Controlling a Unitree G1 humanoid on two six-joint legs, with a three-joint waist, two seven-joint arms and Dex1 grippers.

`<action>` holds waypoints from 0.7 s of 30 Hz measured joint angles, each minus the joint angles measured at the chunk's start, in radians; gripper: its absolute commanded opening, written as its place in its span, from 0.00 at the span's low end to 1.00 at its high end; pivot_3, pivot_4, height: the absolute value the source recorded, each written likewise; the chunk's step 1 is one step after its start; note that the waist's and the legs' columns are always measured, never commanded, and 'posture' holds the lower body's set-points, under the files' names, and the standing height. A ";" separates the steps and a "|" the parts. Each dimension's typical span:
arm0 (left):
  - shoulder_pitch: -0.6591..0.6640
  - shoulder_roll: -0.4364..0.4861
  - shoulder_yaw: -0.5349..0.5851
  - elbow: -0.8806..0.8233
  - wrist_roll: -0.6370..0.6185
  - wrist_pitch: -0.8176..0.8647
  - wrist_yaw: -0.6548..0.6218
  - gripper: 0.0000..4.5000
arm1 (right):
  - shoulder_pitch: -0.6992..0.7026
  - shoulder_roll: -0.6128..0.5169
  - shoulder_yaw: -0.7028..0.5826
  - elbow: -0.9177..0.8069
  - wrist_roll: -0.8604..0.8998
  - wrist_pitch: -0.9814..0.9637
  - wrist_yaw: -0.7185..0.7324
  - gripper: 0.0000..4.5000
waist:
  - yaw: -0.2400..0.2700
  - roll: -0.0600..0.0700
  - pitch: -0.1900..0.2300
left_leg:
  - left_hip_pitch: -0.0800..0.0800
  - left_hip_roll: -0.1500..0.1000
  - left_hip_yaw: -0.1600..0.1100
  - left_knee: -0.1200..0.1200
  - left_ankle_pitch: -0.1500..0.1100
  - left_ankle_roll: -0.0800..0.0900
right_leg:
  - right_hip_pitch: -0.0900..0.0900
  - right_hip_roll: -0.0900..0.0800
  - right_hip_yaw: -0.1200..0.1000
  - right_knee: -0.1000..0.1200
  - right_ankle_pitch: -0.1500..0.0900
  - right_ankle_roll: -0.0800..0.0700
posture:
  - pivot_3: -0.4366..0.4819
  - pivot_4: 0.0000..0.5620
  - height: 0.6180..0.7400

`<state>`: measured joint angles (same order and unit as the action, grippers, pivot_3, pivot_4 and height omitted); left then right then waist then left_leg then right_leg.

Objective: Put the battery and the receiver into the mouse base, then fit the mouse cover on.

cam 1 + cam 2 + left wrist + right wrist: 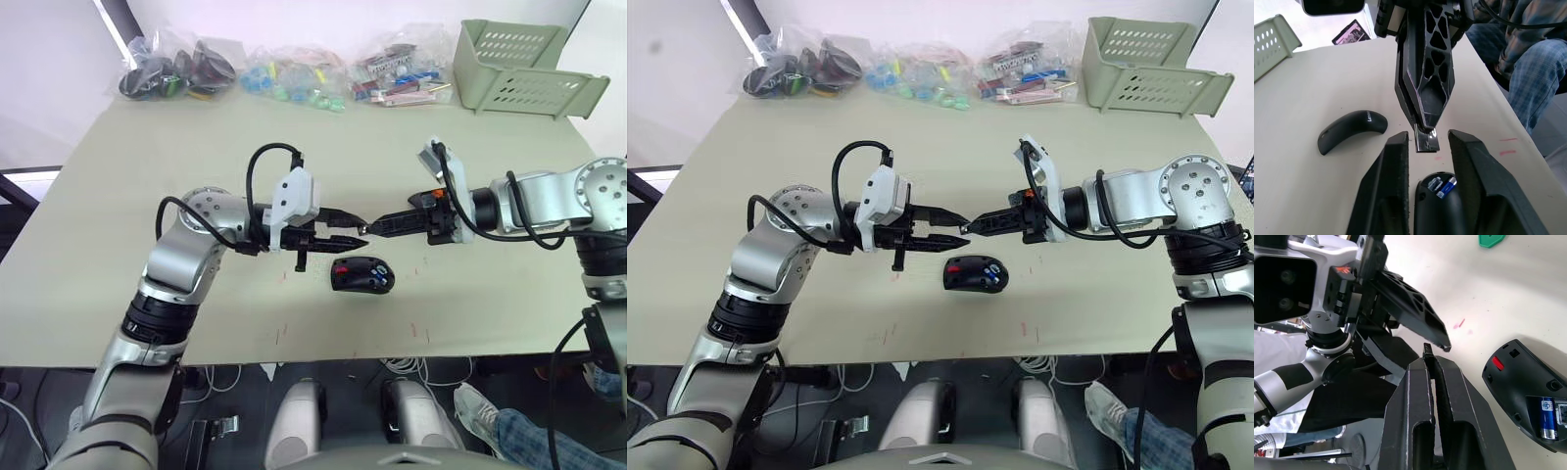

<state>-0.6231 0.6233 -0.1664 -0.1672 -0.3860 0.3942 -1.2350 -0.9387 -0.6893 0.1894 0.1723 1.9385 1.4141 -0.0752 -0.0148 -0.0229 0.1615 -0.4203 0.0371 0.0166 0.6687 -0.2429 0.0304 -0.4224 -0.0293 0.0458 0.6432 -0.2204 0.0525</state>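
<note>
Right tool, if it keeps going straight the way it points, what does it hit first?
Likely the left tool: the right tool, shut on the receiver, points straight at it, tips nearly meeting above the mouse base. Depth looks aligned.

The left gripper (pixel 1425 147) has its two black fingers (pixel 1388 191) spread apart, and the right gripper (pixel 1426 128) reaches in from the other side with its tips pinched on a small flat receiver (pixel 1426 142) that sits in the gap. Under the left fingers lies the mouse base (pixel 1442 210) on the tan table (pixel 1317 93), with the blue and white battery (pixel 1446 187) lying in its hollow. The mouse cover (pixel 1352 129) rests upside up on the table near by, a pale green basket (pixel 1271 44) stands at a far edge, and a person's leg (pixel 1530 73) in blue checked cloth is past the table's side edge.
</note>
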 measured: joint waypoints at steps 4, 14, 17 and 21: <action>0.046 0.024 0.013 0.001 -0.009 0.021 0.010 0.86 | 0.000 -0.063 0.006 -0.045 -0.001 0.002 -0.012 0.00 | 0.000 0.000 0.000 | -0.001 0.000 0.000 0.000 0.000 0.000 | -0.001 0.000 0.000 0.000 0.000 0.000 | 0.48 0.27 1.00; 0.162 0.052 -0.005 0.068 0.053 -0.050 0.008 0.99 | -0.180 -0.136 0.113 -0.165 -0.169 0.115 -0.028 0.00 | 0.000 0.002 0.001 | -0.012 0.001 0.002 0.001 0.000 0.000 | -0.016 0.000 0.002 0.006 0.001 -0.001 | 0.48 0.27 1.00; 0.177 0.065 -0.013 0.073 0.074 -0.074 -0.006 0.99 | -0.302 -0.126 0.223 -0.153 -0.216 0.170 0.020 0.00 | 0.000 0.006 0.004 | -0.013 0.000 0.005 0.001 0.000 0.000 | -0.018 -0.001 0.003 0.006 0.001 -0.001 | 0.48 0.27 1.00; 0.171 0.040 -0.064 0.105 0.106 -0.099 -0.015 0.99 | -0.494 -0.113 0.388 -0.117 -0.293 0.194 0.136 0.00 | 0.001 0.007 0.004 | -0.014 0.000 0.005 0.000 0.000 0.000 | -0.019 -0.001 0.003 0.005 0.001 -0.001 | 0.48 0.27 1.00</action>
<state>-0.4524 0.6630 -0.2302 -0.0620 -0.2797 0.2948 -1.2496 -1.4327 -0.8027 0.5773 0.0556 1.6455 1.6081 0.0607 -0.0141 -0.0163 0.1657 -0.4342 0.0375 0.0216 0.6690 -0.2428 0.0305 -0.4412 -0.0305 0.0489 0.6487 -0.2199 0.0517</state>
